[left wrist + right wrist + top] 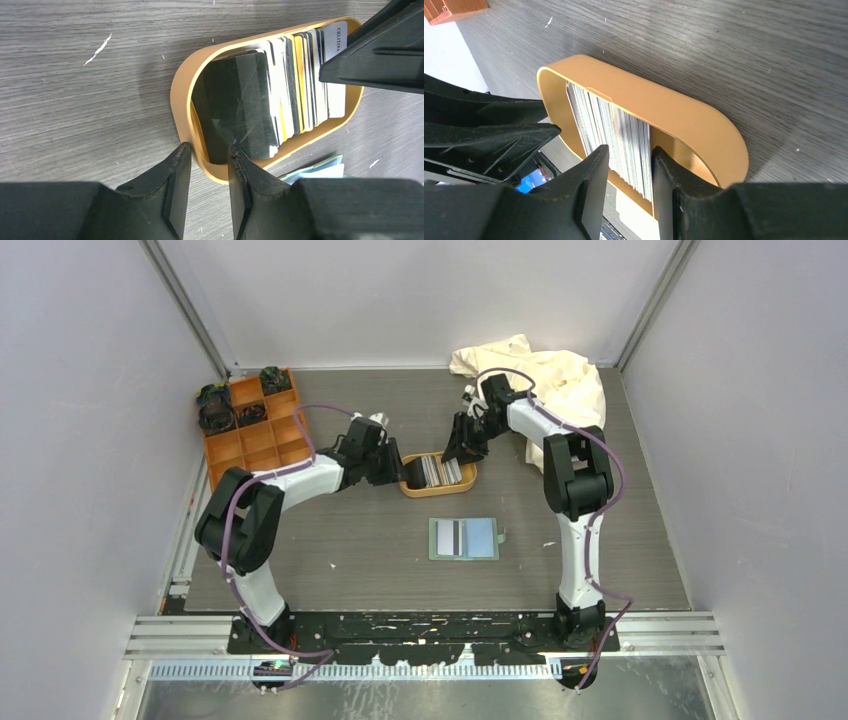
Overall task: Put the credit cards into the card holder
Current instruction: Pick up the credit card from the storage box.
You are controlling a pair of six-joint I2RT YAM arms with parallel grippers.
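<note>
Mid-desk, credit cards (437,471) stand on edge in tan tray (438,494), row running left-right; right hand (629,152) straddles several; left hand (209,150) straddles tray's end wall; grip unclear on both. Open card holder (464,538) lies nearer the bases.

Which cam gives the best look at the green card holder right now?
Top external: the card holder lies open, whole in frame, cards in it. Left wrist catches only its corner beyond the tan tray. Right wrist doesn't clearly show it.
</note>
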